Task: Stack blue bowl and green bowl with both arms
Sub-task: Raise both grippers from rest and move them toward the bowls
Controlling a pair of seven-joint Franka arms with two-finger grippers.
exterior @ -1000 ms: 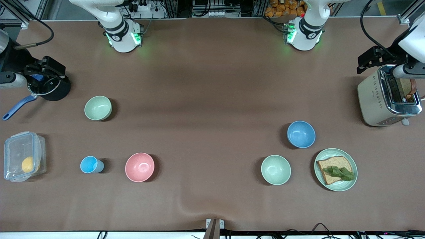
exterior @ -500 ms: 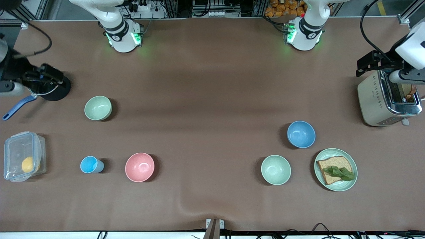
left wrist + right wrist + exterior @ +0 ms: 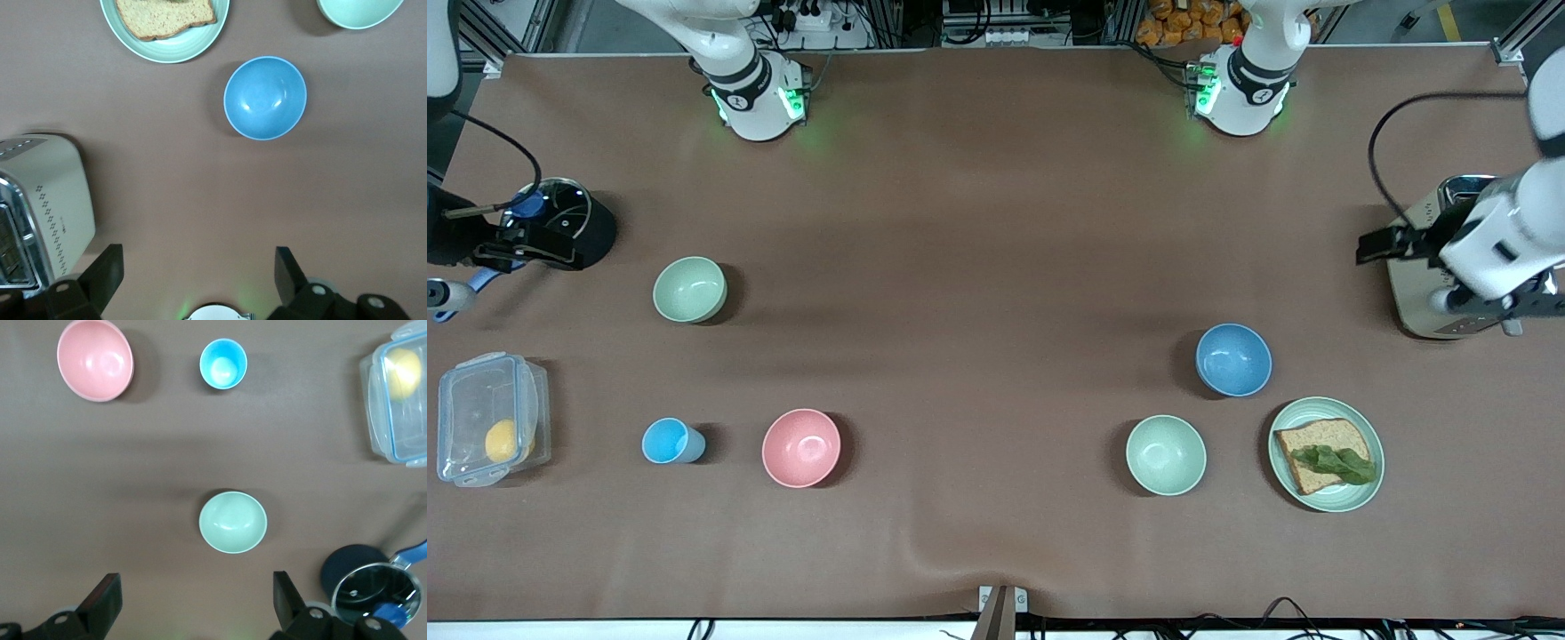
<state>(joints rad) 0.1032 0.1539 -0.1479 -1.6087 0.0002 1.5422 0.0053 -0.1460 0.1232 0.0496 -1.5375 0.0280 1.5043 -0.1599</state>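
The blue bowl (image 3: 1233,359) stands upright and empty toward the left arm's end of the table, also in the left wrist view (image 3: 265,97). The pale sage green bowl (image 3: 689,289) stands upright and empty toward the right arm's end, also in the right wrist view (image 3: 233,521). My left gripper (image 3: 198,260) hangs open and empty high above bare table between the toaster and the blue bowl. My right gripper (image 3: 195,583) is open and empty too, up in the air beside the pot, well clear of the green bowl.
A mintier green bowl (image 3: 1165,454) and a plate (image 3: 1365,476) with bread and lettuce sit near the blue bowl. The toaster (image 3: 1414,293) is under the left arm (image 3: 1498,240). A black pot (image 3: 560,222), pink bowl (image 3: 801,447), light-blue cup (image 3: 667,441) and clear lidded box (image 3: 489,418) stand toward the right arm's end.
Both hands have shifted: the left one has swung across the toaster, the right one has slid off the pot and uncovered its lid. The bowls have not moved.
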